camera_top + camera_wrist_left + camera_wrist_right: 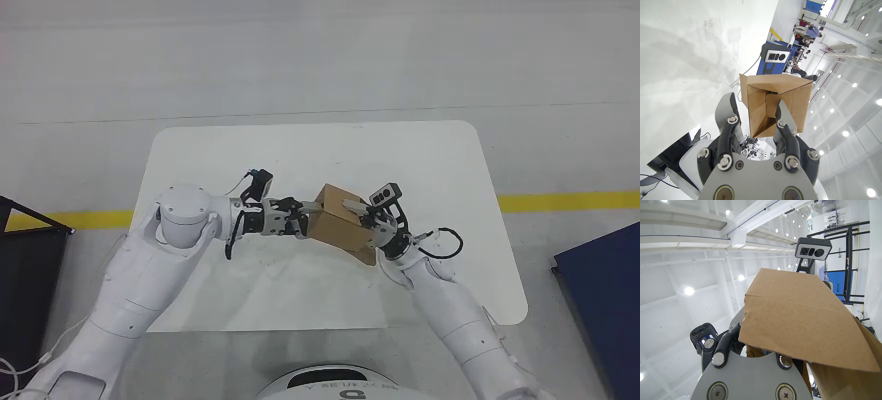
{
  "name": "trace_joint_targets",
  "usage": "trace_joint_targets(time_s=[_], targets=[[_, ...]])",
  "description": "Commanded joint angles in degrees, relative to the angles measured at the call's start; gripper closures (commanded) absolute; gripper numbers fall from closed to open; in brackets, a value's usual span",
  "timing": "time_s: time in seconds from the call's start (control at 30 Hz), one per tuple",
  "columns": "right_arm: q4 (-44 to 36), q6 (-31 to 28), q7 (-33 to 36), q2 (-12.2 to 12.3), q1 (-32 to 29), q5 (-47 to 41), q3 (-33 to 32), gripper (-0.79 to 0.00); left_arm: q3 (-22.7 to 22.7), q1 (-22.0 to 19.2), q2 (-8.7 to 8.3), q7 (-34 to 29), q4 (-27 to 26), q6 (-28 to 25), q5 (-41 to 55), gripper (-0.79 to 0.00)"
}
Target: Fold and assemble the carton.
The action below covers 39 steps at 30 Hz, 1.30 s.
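The left gripper [756,100] is spread apart, astride one wall of the brown cardboard carton [791,89] at its open end, one finger [782,111] on an inner flap. The right gripper [373,230] is clamped on the carton's far side. The carton is over the middle of the white rounded table [200,160], well in from every edge

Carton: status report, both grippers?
Left gripper open, one finger inside the open end of the carton. Right gripper clamped on its opposite end. No obstruction seen.
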<state>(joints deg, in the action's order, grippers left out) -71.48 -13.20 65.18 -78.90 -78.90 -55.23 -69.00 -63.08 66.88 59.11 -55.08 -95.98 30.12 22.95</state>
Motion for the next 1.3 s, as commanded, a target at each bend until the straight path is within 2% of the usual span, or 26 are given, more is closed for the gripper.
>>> trace_joint_targets(time_s=[0.0,0.13,0.23,1.0,1.27], targets=[[0.0,0.0,0.0,0.0,0.1,0.0,0.0,0.000,0.3,-0.2,0.01,-0.2,0.3,0.0,0.0,-0.400],[0.2,0.0,0.0,0.0,0.2,-0.3,0.1,0.000,0.0,-0.5,-0.05,0.3,0.5,-0.5,0.5,-0.403],[0.4,0.0,-0.1,0.0,0.3,-0.3,0.1,0.000,0.0,-0.3,-0.15,0.3,0.6,-0.5,0.5,-0.437],[0.6,-0.3,0.2,0.3,0.2,-0.8,0.1,0.000,2.2,-1.1,-0.12,0.9,1.3,-1.2,0.8,-0.406],[0.4,-0.5,0.7,0.4,-0.1,-1.0,-0.2,0.000,1.1,-0.3,-0.29,2.6,0.5,-2.1,1.8,-0.453]])
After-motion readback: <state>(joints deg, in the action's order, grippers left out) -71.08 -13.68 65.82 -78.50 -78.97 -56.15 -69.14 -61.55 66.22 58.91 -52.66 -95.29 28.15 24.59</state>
